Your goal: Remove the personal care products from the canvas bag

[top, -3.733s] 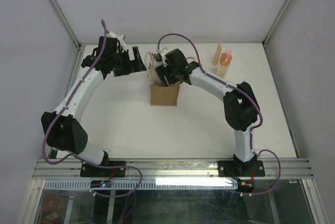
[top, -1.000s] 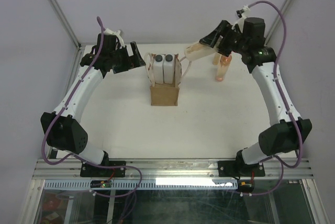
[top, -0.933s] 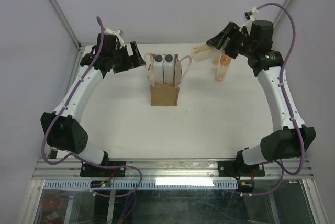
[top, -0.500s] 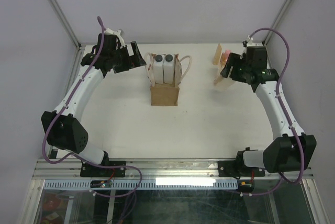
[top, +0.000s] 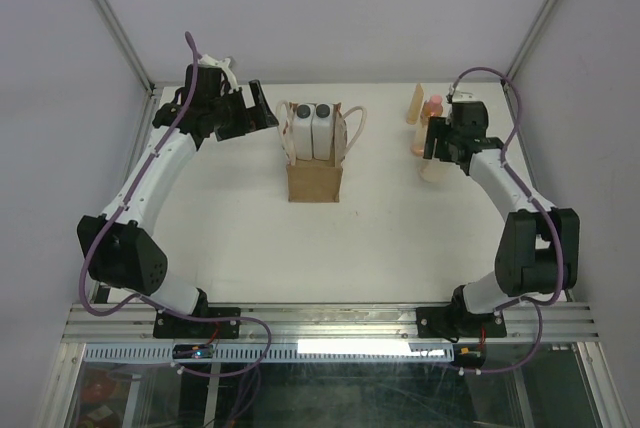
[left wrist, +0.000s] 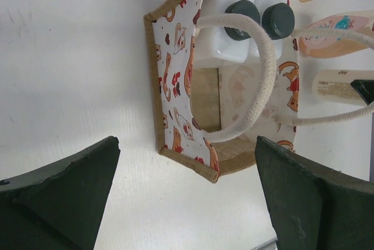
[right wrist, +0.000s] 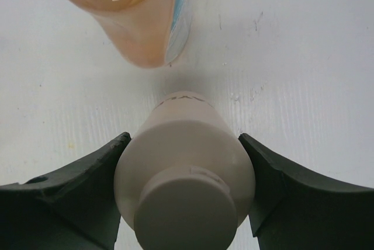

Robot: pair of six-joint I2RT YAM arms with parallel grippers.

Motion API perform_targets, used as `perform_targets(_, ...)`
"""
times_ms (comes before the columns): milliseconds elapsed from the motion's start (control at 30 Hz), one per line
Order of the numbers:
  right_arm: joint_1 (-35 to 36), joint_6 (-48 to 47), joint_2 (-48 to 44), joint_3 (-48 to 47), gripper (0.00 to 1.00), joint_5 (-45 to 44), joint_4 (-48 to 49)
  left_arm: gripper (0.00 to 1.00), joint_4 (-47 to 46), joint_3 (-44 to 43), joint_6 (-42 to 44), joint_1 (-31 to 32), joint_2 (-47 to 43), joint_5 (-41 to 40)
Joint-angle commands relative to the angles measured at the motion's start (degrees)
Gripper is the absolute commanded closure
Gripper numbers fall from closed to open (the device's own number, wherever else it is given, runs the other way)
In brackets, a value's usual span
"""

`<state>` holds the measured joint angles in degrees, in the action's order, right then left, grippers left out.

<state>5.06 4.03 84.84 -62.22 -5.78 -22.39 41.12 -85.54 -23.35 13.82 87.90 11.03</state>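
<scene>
The canvas bag (top: 314,180) stands mid-table with two white bottles (top: 311,130) with dark caps upright inside; they also show in the left wrist view (left wrist: 232,33). My left gripper (top: 262,108) is open and empty, just left of the bag (left wrist: 175,104). My right gripper (top: 438,148) is shut on the cream bottle (right wrist: 184,168), which stands upright on the table at the back right. The orange-pink bottle (right wrist: 146,16) stands right behind it, and the tan tube (top: 416,103) stands beside that.
The bag's pale handles (left wrist: 257,86) loop over its opening. The enclosure walls and metal posts (top: 530,38) close in the back and sides of the table (top: 380,238). The cream bottle (left wrist: 339,83) also shows right of the bag in the left wrist view.
My right arm lifted the cream bottle out of the bag, swung it to the right and lowered it upright onto the table by the orange-pink bottle. The left arm barely moved.
</scene>
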Motion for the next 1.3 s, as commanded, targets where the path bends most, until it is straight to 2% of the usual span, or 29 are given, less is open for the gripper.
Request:
perform_targets(0, 0.10, -2.65, 0.54, -2.18, 1.00, -1.66, 13.64, 0.01, -0.93, -0.38, 0.92, 0.01, -3.82, 0.26)
perform_targets(233, 0.81, -4.05, 2.23, -0.63, 0.99, -1.06, 16.19, 0.01, -0.17, -1.03, 1.16, 0.01, -3.49, 0.09)
perform_targets(300, 1.21, -5.62, 2.33, 0.00, 0.93, -1.49, 16.29, 0.01, -0.17, -1.20, 1.17, -0.02, -3.35, 0.13)
perform_targets(500, 1.47, -6.49, 2.36, 0.64, 0.43, -1.57, 14.79, 0.01, -0.21, -1.60, 0.81, 0.03, -2.86, 0.34)
perform_targets(633, 1.61, -4.60, 2.68, -2.18, 0.18, -2.16, 11.33, 0.01, -0.25, -1.99, 0.53, -0.02, -2.47, 0.87)
perform_targets(700, 1.54, -3.34, 2.84, -4.72, 0.10, -3.42, 7.95, 0.01, -0.25, -2.00, 0.42, 0.00, -2.39, 1.07)
perform_targets(867, 1.84, -1.40, -0.38, -6.86, 0.02, -3.69, 3.59, 0.01, -0.25, -1.76, 0.15, 0.00, -2.49, 1.18)
perform_targets(967, 2.86, -0.18, -3.77, -6.96, 0.02, -4.66, 0.87, 0.01, -0.25, -1.61, 0.15, 0.05, -2.62, 1.10)
perform_targets(1067, 4.50, 2.65, -6.98, -6.81, 0.02, -0.45, -1.80, 0.01, -0.85, -1.11, -0.08, -0.03, -2.90, 1.11)
perform_targets(1267, 14.20, 9.74, -8.70, -9.86, 0.05, 1.39, -2.53, 0.01, -1.41, -1.05, -0.64, 0.02, -2.65, 1.95)
